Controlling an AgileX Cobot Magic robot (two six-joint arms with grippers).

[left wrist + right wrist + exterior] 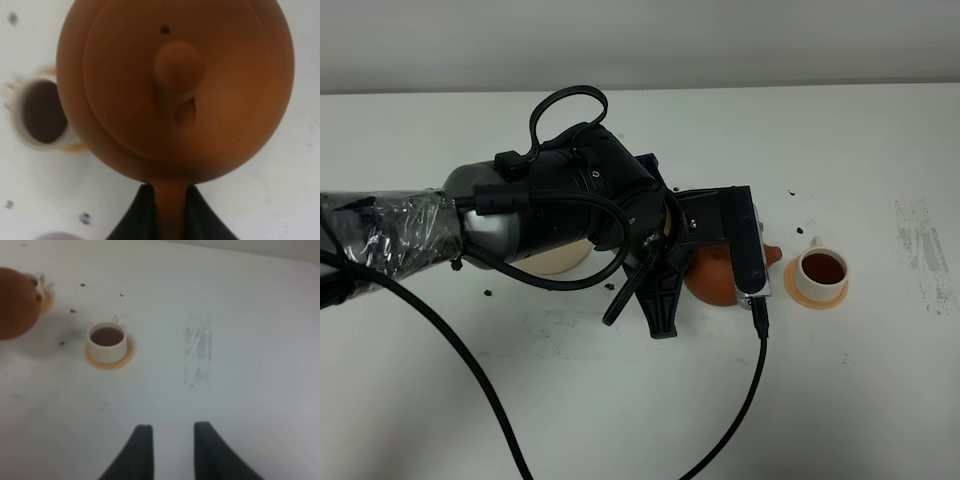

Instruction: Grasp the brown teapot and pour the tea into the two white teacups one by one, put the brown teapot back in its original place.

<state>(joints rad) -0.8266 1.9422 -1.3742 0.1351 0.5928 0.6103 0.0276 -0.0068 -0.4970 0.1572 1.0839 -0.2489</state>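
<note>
A: Left gripper (167, 212), low centre of its wrist view, clamped on the brown teapot (175, 85) by the handle; a filled teacup (42, 116) left.

B: Right gripper (172, 447) parted, empty. Risk?

A: Likely dribble from any tilt; saucer (560, 262) hidden under the arm.

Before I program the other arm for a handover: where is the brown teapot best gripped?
By its loop handle, from the side opposite the spout. The brown teapot has a wide round body, while the left gripper pinches the narrow handle strap. Coming from behind keeps its spout clear.
</note>
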